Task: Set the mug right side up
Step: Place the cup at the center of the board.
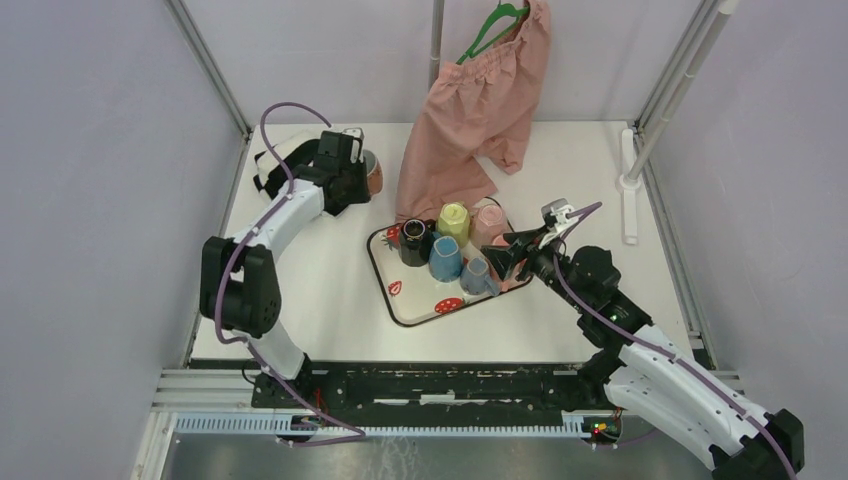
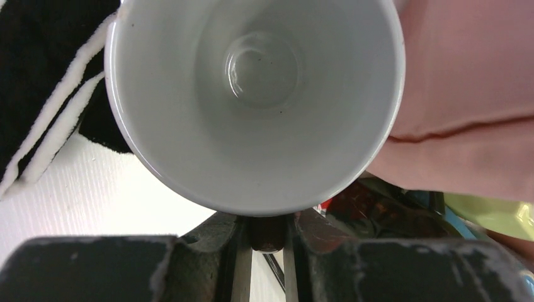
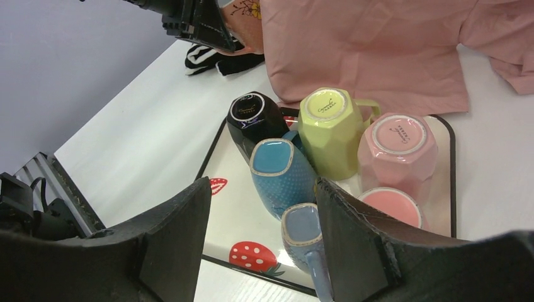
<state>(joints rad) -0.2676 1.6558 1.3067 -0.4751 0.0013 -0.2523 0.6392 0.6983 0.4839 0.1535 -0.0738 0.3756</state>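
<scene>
The mug (image 2: 252, 126) is at the far left of the tabletop (image 1: 320, 300), held by the left jaws; they are clenched on a dark part just below its rim, and its white inside faces the wrist camera; whether its base touches the tabletop cannot be told. A black-and-white striped cloth (image 2: 38, 94) lies just left of it, and the hem of a pink garment (image 1: 470, 110) is just right of it; the garment hangs from a green hanger (image 1: 490, 25) at the far edge and drapes down onto the tabletop.

Near the middle sits a strawberry-print tray (image 1: 412, 297); on it a black mug (image 3: 252, 119), a yellow-green mug (image 3: 330, 132) and a pink mug (image 3: 398, 148) stand base up in a far row, close together; a blue mug (image 3: 280, 173) leans against the black one; a smaller grey-blue mug (image 3: 305, 229) lies nearer, handle toward the near edge; a pink cup (image 3: 390, 207) stands at the right, base up.

The right jaws are released and spread wide, hovering at the tray's right side, grasping nothing.
</scene>
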